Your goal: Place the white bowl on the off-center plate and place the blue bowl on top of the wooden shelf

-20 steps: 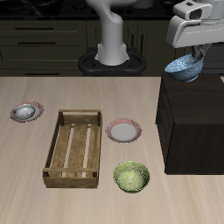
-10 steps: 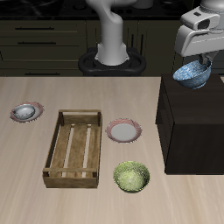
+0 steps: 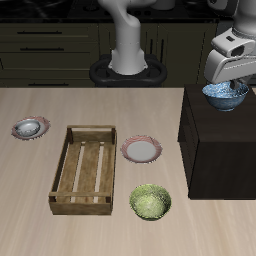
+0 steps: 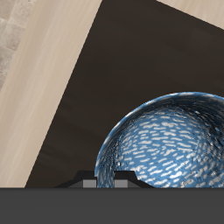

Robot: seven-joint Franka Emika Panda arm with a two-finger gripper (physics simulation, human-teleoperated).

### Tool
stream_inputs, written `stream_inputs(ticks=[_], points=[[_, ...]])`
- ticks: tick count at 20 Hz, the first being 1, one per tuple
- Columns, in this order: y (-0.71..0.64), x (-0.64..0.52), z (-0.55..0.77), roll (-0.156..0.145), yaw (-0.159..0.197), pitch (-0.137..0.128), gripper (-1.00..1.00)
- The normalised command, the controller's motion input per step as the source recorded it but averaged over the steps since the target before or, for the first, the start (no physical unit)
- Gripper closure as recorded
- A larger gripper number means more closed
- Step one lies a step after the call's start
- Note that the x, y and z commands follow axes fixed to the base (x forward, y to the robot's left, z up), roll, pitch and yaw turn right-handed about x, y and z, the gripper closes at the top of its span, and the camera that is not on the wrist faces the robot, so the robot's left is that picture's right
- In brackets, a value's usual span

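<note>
Colours only:
- blue bowl [image 4: 171, 140]: deep blue, inside covered in pale whitish dashes/mottling; rim blue.
- wooden shelf [image 3: 222, 140]: very dark brown, near black, flat matte, no visible grain.
- counter [image 3: 40, 170]: light beige wood, fine streaky grain.
- crate [image 3: 84, 170]: mid tan-brown slats, lighter gaps.
- yellow-green bowl [image 3: 150, 201], at 6 o'clock from the central plate: olive-yellow, mottled.
- plate [image 3: 141, 150] by the crate: pink-red rim, pale centre.
- off-center plate [image 3: 30, 128], at 9 o'clock on the counter: same pink-red rim, carrying the white bowl [image 3: 29, 126], greyish glossy inside.
- pincer [image 3: 229, 88] housing: light grey-white.
- Backdrop cabinets: dark, almost black.
</note>
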Motion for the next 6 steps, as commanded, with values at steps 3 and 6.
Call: stream_inputs(ticks=[3,6], points=[[0.10,-0.18,-0.02,0.073,0.024,-0.004,-1.00],[0.00,-0.21,0.09,0.021,0.028,-0.010,-1.00]])
